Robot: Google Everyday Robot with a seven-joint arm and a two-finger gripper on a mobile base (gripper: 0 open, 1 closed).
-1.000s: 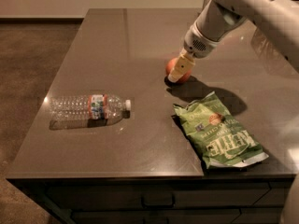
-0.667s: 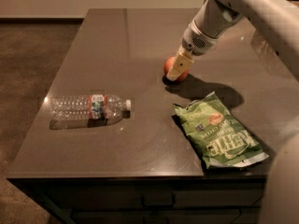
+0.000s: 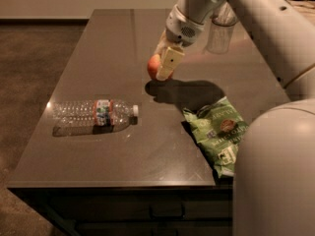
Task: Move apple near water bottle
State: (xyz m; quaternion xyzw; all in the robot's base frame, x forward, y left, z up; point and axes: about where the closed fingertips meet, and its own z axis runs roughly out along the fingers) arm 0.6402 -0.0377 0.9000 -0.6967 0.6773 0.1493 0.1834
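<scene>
The orange-red apple (image 3: 154, 66) is held in my gripper (image 3: 162, 68), lifted a little above the dark table (image 3: 113, 38); its shadow falls on the surface below. The gripper's pale fingers (image 3: 170, 62) are shut on the apple, which is partly hidden behind them. The water bottle (image 3: 93, 113), clear with a white cap and a red, white and blue label, lies on its side at the table's left front, cap pointing right. The apple is above and to the right of the bottle's cap.
A green chip bag (image 3: 216, 132) lies at the table's front right. A tall grey cylindrical container (image 3: 220, 29) stands at the back right, behind my arm. My arm's large body (image 3: 275, 176) fills the lower right. The table's front edge (image 3: 113, 183) is near.
The gripper has carried the apple up off the table and to the left, toward the bottle. The bottle and chip bag have not moved.
</scene>
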